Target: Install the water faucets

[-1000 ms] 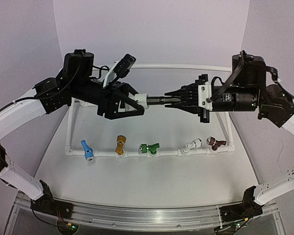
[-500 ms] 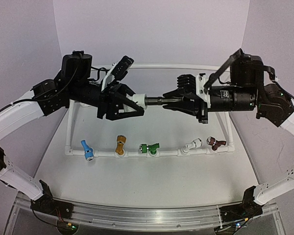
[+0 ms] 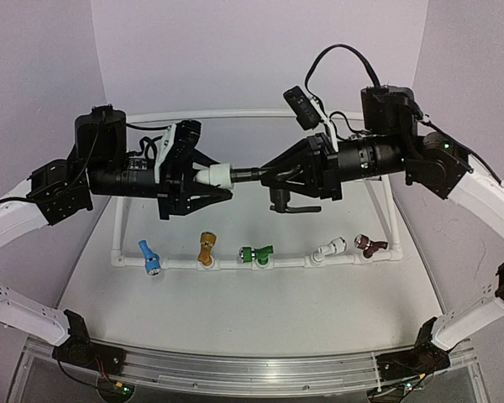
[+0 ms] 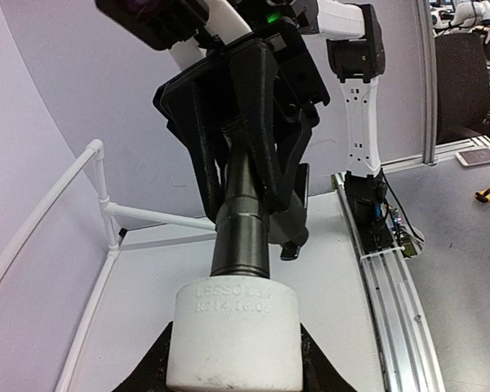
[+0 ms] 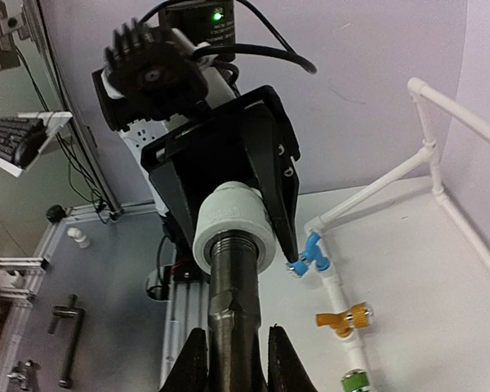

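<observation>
Right at the middle of it, the left jaws are clamped on the white fitting (image 3: 216,175), one black finger on either side of that plastic collar, and the left wrist view shows the collar held between the fingertips. Facing them, the right jaws are closed narrow on the metal barrel of the dark grey faucet (image 3: 245,174), and the right wrist view has the fingertips (image 5: 193,359) pinching the barrel from both sides. So both arms have hold of the one tap, end to end, and it lies roughly level in mid-air between them. Its bent lever handle (image 3: 287,204) hangs down below the right jaws. The tap is up off the desk (image 3: 252,315), above the space inside the white pipe frame (image 3: 118,220) and well apart from the row below. Down there, along the frame's front pipe, sit the other water faucets: the blue faucet (image 3: 149,256) at the left, then the gold faucet (image 3: 205,248), the green faucet (image 3: 256,253), the white faucet (image 3: 329,248) and the maroon faucet (image 3: 370,245) at the right. The right wrist view catches the blue, gold and green ones past the barrel. Further out, the left arm (image 3: 17,214) sweeps in from the left and the right arm (image 3: 479,193) from the right, both bent high. Their bases stand on a metal rail (image 3: 235,369) at the near edge.
</observation>
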